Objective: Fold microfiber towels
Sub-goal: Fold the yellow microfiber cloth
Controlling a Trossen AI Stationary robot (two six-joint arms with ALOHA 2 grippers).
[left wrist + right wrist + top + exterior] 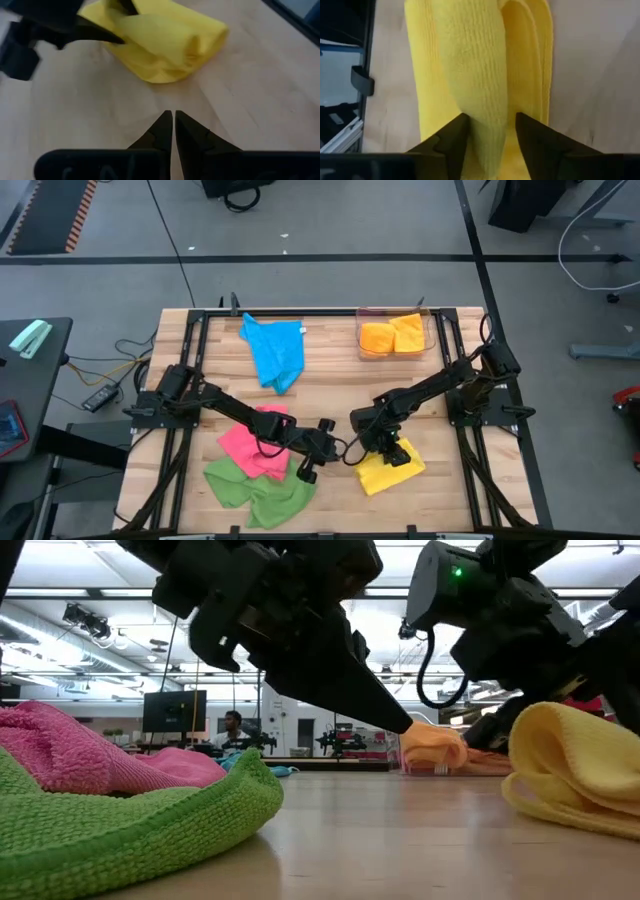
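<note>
The right gripper [392, 452] is working the yellow towel [390, 470] near the table's [330, 395] front edge, right of centre; in the right wrist view its fingers are straddling a raised fold of the cloth [480, 75] w/ the jaws apart, and it isn't clear whether they're still pinching. The left gripper [310, 470] is hanging just left of that towel, jaws closed on nothing, tips nearly touching in its own wrist view. The step in hand looks like folding the yellow towel, already partly doubled over. Next move prob. calls for letting go of the fold and drawing the gripper away w/o dragging the whole cloth, the left arm maybe pinning an edge. The pink towel [255, 442] and green towel [255, 490] are lying crumpled near the front-left corner, the blue towel [275, 352] toward the back edge, and orange towels [392, 335] are sitting folded in a clear bin [428, 340] at the back right. No readable writing or brand anywhere.
</note>
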